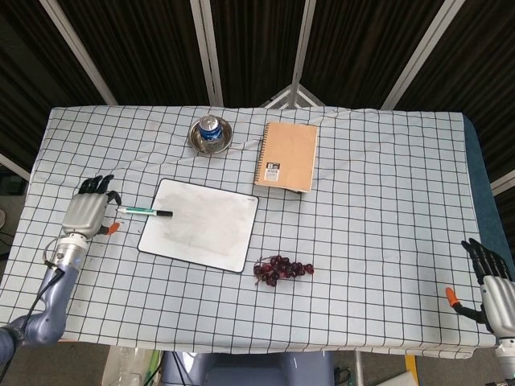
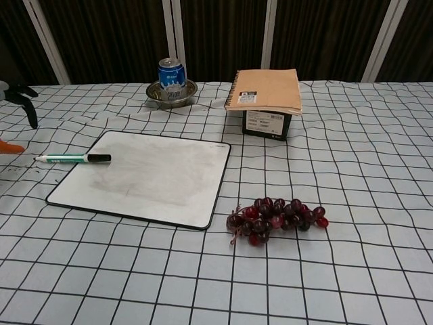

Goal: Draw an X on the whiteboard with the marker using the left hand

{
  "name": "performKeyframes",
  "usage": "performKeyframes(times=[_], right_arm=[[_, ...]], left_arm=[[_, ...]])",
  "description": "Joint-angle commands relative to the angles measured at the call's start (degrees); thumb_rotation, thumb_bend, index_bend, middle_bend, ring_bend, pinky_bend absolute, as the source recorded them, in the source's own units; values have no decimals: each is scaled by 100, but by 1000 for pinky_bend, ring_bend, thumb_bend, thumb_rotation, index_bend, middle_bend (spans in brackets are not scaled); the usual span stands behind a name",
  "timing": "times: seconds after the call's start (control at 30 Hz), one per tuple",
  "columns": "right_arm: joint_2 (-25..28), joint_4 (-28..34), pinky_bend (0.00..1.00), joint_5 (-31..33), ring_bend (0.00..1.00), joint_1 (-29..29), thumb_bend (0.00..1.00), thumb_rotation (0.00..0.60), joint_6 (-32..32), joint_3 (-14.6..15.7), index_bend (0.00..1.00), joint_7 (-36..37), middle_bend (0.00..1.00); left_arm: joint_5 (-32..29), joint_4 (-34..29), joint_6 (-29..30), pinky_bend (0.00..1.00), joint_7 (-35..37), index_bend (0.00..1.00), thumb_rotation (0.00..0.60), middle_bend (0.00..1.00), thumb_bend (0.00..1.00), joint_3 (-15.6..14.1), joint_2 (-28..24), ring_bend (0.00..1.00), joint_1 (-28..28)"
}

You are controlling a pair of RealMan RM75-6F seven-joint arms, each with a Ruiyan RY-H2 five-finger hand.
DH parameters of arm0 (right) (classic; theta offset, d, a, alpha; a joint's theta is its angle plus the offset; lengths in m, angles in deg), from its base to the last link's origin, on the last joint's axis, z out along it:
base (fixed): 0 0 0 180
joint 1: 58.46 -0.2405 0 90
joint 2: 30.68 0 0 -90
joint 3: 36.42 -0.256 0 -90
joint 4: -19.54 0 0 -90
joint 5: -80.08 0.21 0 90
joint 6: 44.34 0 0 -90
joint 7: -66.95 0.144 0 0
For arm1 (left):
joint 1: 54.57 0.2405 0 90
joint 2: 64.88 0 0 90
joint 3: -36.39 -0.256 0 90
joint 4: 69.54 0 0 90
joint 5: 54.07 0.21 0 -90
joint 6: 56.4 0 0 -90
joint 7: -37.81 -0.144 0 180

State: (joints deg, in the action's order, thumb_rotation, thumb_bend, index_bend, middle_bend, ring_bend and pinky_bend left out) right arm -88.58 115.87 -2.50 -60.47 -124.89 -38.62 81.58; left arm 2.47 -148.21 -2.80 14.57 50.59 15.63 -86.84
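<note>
The whiteboard (image 1: 201, 223) (image 2: 145, 176) lies flat left of the table's middle, wiped grey with no clear strokes on it. A green marker (image 1: 145, 212) (image 2: 73, 158) lies across its left edge, black capped end on the board and the other end pointing at my left hand. My left hand (image 1: 87, 211) hovers over the cloth just left of the marker with fingers spread and nothing in it. In the chest view only its fingertips (image 2: 26, 105) show at the left border. My right hand (image 1: 492, 281) sits open at the table's front right edge.
A blue can stands in a metal bowl (image 1: 211, 134) (image 2: 172, 89) behind the board. A brown spiral notebook (image 1: 287, 155) (image 2: 266, 91) rests on a black box (image 2: 266, 124) at the back. Dark grapes (image 1: 280, 269) (image 2: 277, 213) lie right of the board's front corner.
</note>
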Motion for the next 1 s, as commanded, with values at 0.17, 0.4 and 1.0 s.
performKeyframes(times=[0.17, 0.4, 1.0], right_arm=[[43, -1, 0, 25, 0, 19, 352, 600, 13, -2, 0, 116, 0], [73, -11, 0, 41, 0, 33, 352, 600, 28, -2, 0, 213, 0], [116, 30, 0, 79, 0, 12, 351, 600, 123, -10, 0, 297, 0]], left_arm=[[-373, 841, -375, 0, -326, 435, 600, 43, 409, 16, 737, 0, -527], [-481, 1317, -608, 0, -433, 435, 600, 42, 428, -10, 1131, 0, -838], [-803, 1858, -908, 0, -469, 457, 600, 43, 470, -75, 1434, 0, -1100]])
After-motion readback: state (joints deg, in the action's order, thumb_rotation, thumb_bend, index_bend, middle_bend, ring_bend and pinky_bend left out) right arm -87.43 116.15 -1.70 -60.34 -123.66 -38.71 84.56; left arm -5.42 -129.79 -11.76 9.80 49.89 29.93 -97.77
